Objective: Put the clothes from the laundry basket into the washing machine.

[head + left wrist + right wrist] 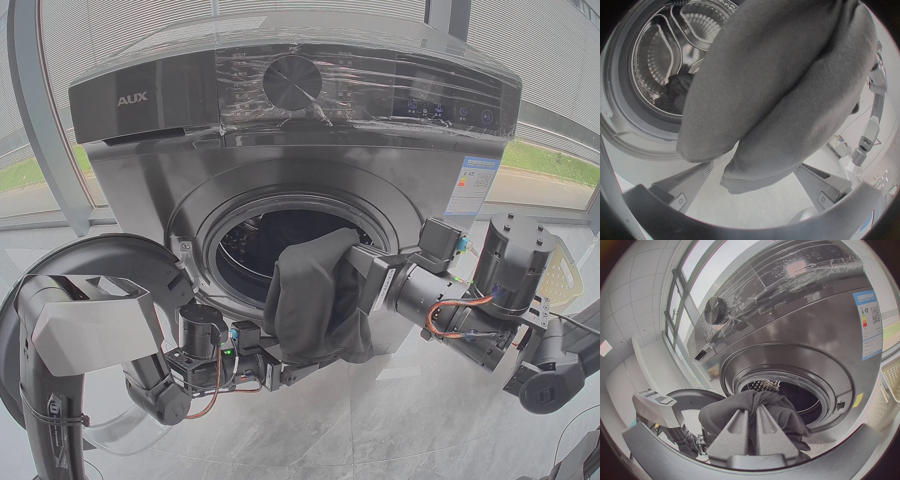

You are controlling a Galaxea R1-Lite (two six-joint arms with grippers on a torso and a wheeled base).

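Operator: Garment (312, 294) condition and position, please.

Technician: Dark grey cloth, thick and matte, is hanging in two long soft folds at the centre of the head view. Its upper end is being held in front of the round opening of the washing machine (156, 181). Its lower hems are dangling in front of the machine, above the floor (375, 425). A second, darker garment (673, 93) is lying inside the ribbed steel drum (653, 59).

Operator: Gripper states?

Technician: Right gripper (752, 410) is pinching the upper part of the cloth just right of centre in the head view, its fingers pressing almost together on the fabric. Left gripper (309, 369) is sitting beneath the hanging hems at lower centre, with its jaws standing spread. Whether they are touching the cloth cannot be told.

Operator: Surface and room?

Technician: Round door (94, 262) is standing open at the left of the frame. Pale perforated laundry basket (565, 278) is showing at the right edge. The floor, laid in large grey tiles, is reflecting daylight. Windows (550, 162) behind the machine are showing grass and a road.
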